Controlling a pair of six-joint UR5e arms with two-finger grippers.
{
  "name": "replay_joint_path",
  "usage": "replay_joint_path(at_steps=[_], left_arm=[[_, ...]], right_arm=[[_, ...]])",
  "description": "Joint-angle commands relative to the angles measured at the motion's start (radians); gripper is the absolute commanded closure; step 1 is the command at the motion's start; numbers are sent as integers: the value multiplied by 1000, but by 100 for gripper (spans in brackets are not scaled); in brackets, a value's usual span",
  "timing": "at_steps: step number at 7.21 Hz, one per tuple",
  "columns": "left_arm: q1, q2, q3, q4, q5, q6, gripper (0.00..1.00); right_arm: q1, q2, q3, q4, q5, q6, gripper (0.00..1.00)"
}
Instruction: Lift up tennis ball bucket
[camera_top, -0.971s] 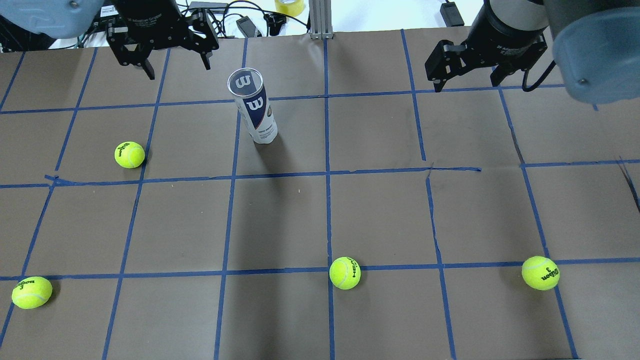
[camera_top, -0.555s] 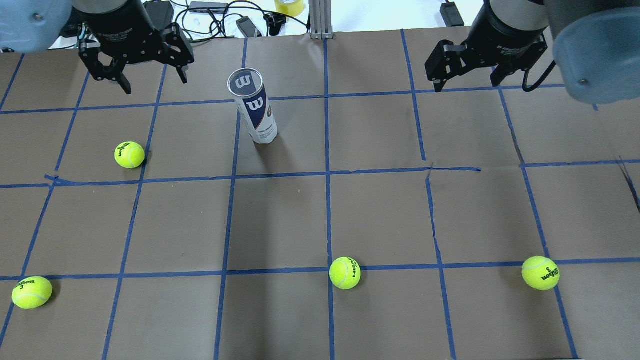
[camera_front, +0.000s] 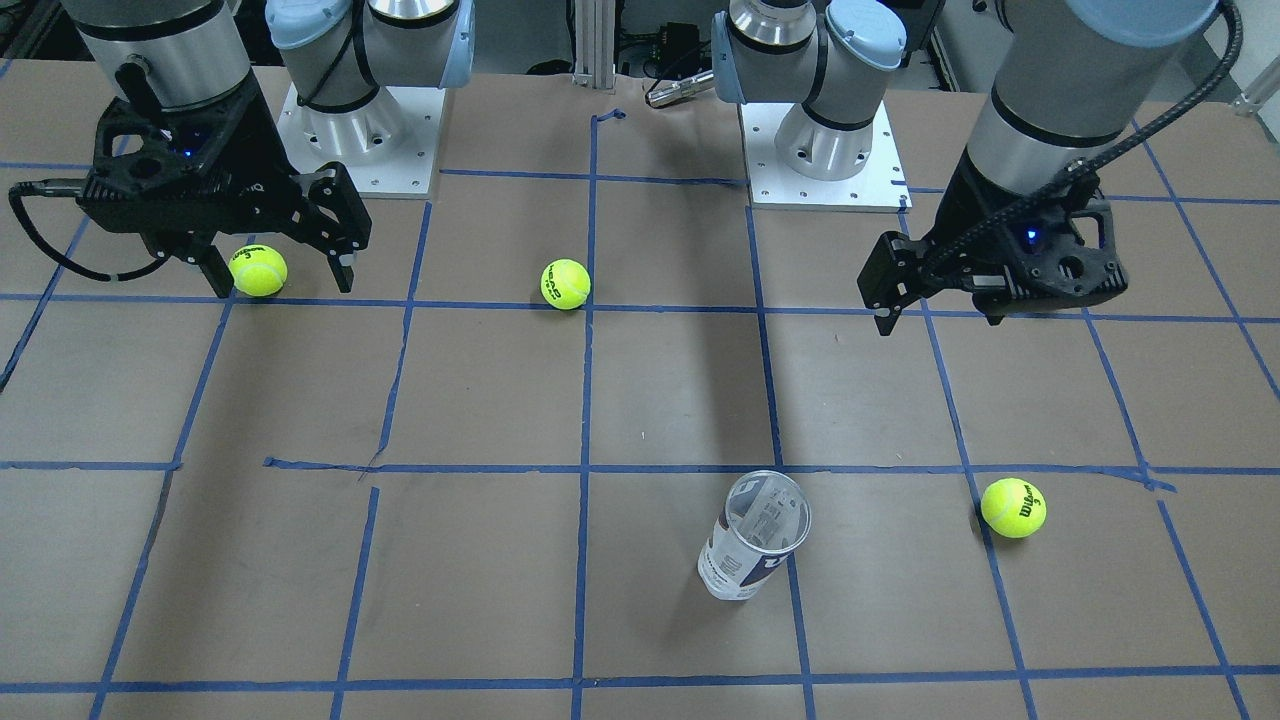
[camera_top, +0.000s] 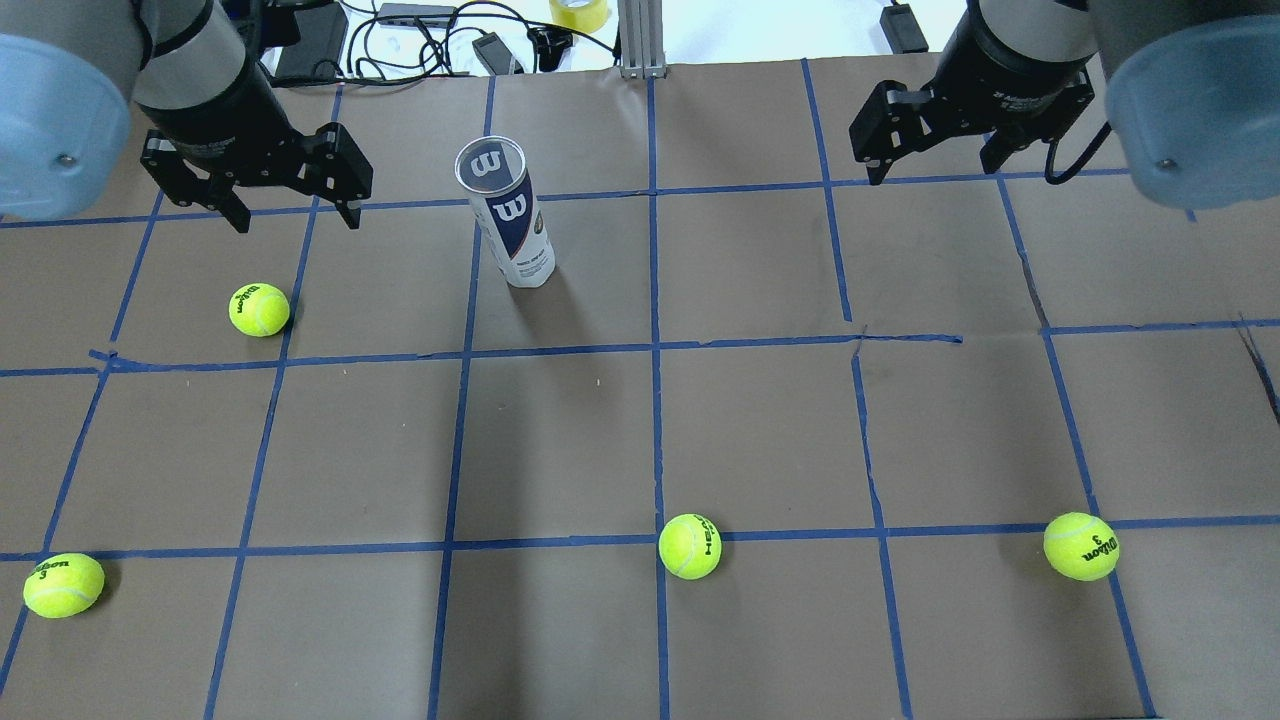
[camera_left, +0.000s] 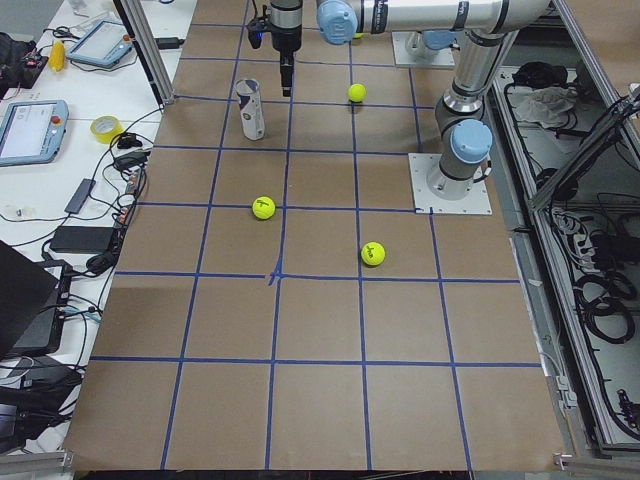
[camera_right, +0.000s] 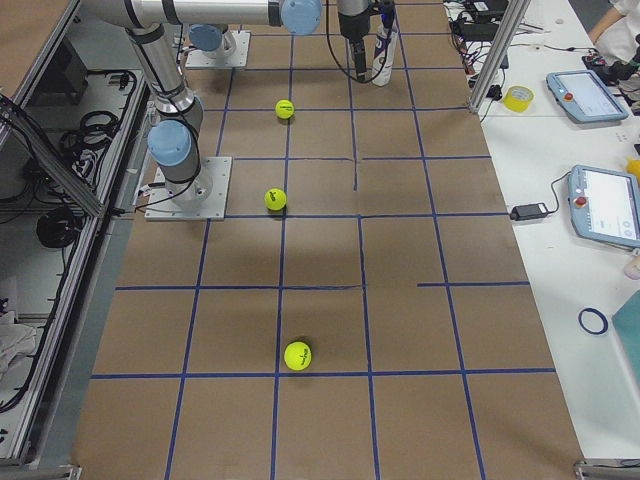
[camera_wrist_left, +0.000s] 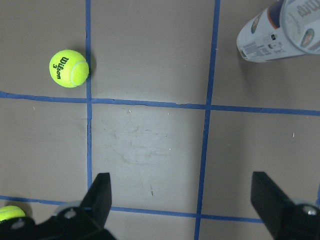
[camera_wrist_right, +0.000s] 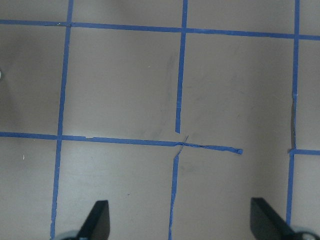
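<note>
The tennis ball bucket (camera_top: 507, 215) is a clear can with a white and navy Wilson label. It stands upright and empty on the brown table, also in the front view (camera_front: 755, 535) and at the top right of the left wrist view (camera_wrist_left: 280, 30). My left gripper (camera_top: 295, 215) is open and empty, hanging above the table to the left of the can, apart from it. It also shows in the front view (camera_front: 940, 320). My right gripper (camera_top: 935, 170) is open and empty, far to the can's right, and shows in the front view (camera_front: 282, 288).
Several yellow-green tennis balls lie on the table: one (camera_top: 259, 309) near my left gripper, one (camera_top: 63, 584) front left, one (camera_top: 690, 546) front middle, one (camera_top: 1081, 546) front right. Cables and a tape roll (camera_top: 578, 12) lie beyond the far edge.
My left gripper has moved left and then toward the near side, away from the can, staying open. The can and my right arm have not moved.
</note>
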Motion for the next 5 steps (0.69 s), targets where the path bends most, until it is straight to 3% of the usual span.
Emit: replay_joint_path(at_steps=[1,2,5], left_arm=[[2,14,-28,4,-9,15,0],[10,14,-28,4,-52,24,0],[7,14,-28,3,-54,46,0]], right_arm=[[1,-1,12,-2,1,0,0],[1,-5,19,-2,1,0,0],[1,-5,22,-2,1,-2,0]])
